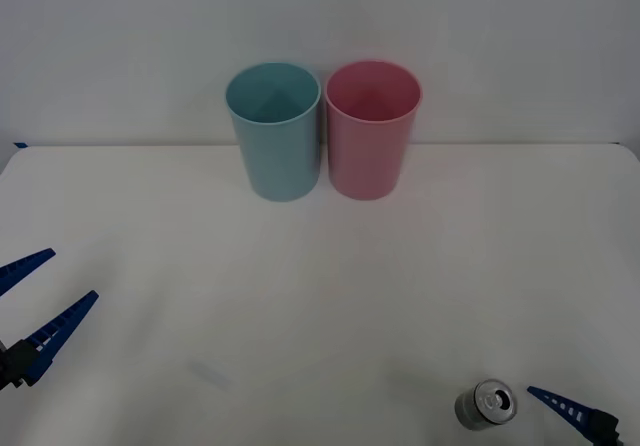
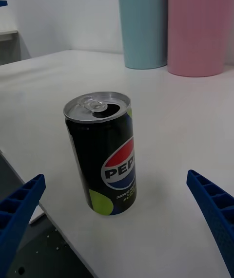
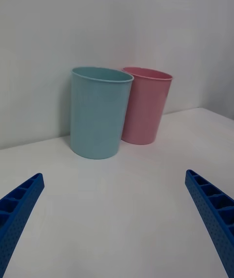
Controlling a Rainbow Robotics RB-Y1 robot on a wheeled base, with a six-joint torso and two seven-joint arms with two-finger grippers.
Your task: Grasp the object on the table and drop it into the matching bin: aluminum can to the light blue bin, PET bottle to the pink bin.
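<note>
While standing upright near the front edge of the table (image 1: 330, 296), well apart from both bins, the aluminum can (image 1: 486, 404) shows a shiny top with the tab opening pushed in; black body with a Pepsi logo seen from the right wrist. Just beside the can, on the side away from the table's middle, the right gripper (image 2: 117, 219), spread wide, holding nothing; can set between and ahead of its two blue fingers (image 2: 19, 210), touching neither. Far across the table from the can, at the back edge by the wall, the light blue bin (image 1: 275, 131) and the pink bin (image 1: 371, 128), upright, side by side and touching or nearly so, the pink one the nearer to the can's side. Nothing to be seen in the part of either bin's inside that shows. Well apart from the can, over the opposite front corner, the left gripper (image 1: 30, 301), fingers also wide open and empty, pointed toward the bins
</note>
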